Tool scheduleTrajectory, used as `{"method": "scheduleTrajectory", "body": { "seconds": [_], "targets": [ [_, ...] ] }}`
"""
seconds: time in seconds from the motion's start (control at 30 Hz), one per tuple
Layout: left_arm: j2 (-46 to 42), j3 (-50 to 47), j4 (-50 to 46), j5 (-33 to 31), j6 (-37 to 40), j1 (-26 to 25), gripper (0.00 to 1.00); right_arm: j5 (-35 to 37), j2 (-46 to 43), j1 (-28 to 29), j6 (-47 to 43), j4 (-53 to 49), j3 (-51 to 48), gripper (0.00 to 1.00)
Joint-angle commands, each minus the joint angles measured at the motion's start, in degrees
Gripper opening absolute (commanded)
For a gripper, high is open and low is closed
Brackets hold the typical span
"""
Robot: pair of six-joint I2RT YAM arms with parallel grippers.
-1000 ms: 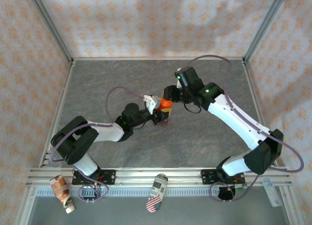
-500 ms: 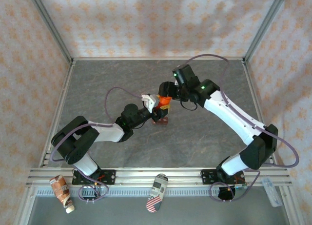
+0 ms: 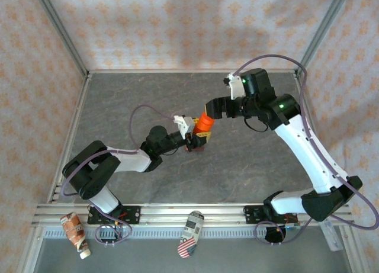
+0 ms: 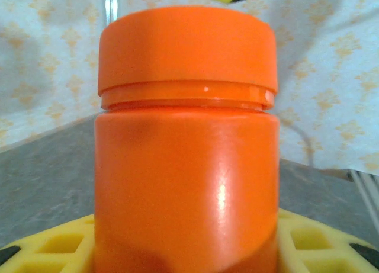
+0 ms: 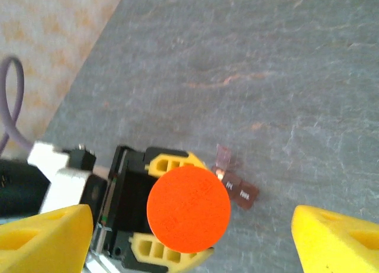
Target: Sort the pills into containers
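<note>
- Grip on the orange bottle (image 4: 186,143): the left gripper (image 3: 195,135) clamps it upright by the body, jaws on either side, with the cap (image 5: 188,209) on and facing up.
- The right gripper (image 3: 214,106) hangs just above and beyond the cap. Its yellow fingers (image 5: 44,240) are spread wide with nothing between them.
- The pill box (image 5: 235,185) — small, dark reddish-brown — lies on the table (image 3: 254,166) just beside the held bottle. One of its lids looks to be flipped open.
- Handling, as I judge it: the bottle is light, rigid, glossy plastic and could slip or turn in the jaws. The cap's rim is the place for the right fingers, set squarely across it. The box looks very light and likely to skid if nudged, so it wants a gentle approach from above.
- Room: there is open table all round and the walls are well apart — the tight spot is the two grippers close together over the box.
</note>
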Motion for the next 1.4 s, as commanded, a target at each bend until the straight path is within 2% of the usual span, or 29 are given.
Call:
{"method": "scheduleTrajectory", "body": {
  "seconds": [0.0,0.23,0.7,0.87,0.97,1.13,1.2,1.37],
  "targets": [
    [-1.5,2.1,3.9,5.9,-3.4,0.5,0.00,-4.2,1.4,0.0,-9.3,-6.5,2.6,0.85],
    [-1.5,2.5,3.7,6.9,-4.0,0.5,0.00,-6.2,3.6,0.0,-10.8,-8.0,3.2,0.82],
    [-1.0,3.6,3.7,7.6,-4.5,0.5,0.00,-5.8,6.2,0.0,-10.7,-7.3,2.7,0.74],
    [-0.9,3.8,3.6,7.7,-4.7,0.5,0.00,-6.0,6.5,0.0,-10.4,-7.2,2.6,0.61],
    [-0.9,4.0,3.5,7.9,-4.6,0.5,0.00,-6.8,6.5,0.0,-9.3,-6.6,2.2,0.50],
    [-1.3,4.0,2.9,5.2,-3.0,0.5,0.00,-9.3,6.8,0.1,-3.0,-3.4,-1.7,0.42],
    [-1.8,3.8,1.8,2.6,-1.4,0.4,0.00,-7.3,6.6,0.9,1.4,-0.7,-4.3,0.37],
    [-3.4,3.4,-2.2,-5.3,4.6,-0.5,0.00,6.2,7.7,5.6,14.5,2.3,-7.1,0.37]
  ]
}}
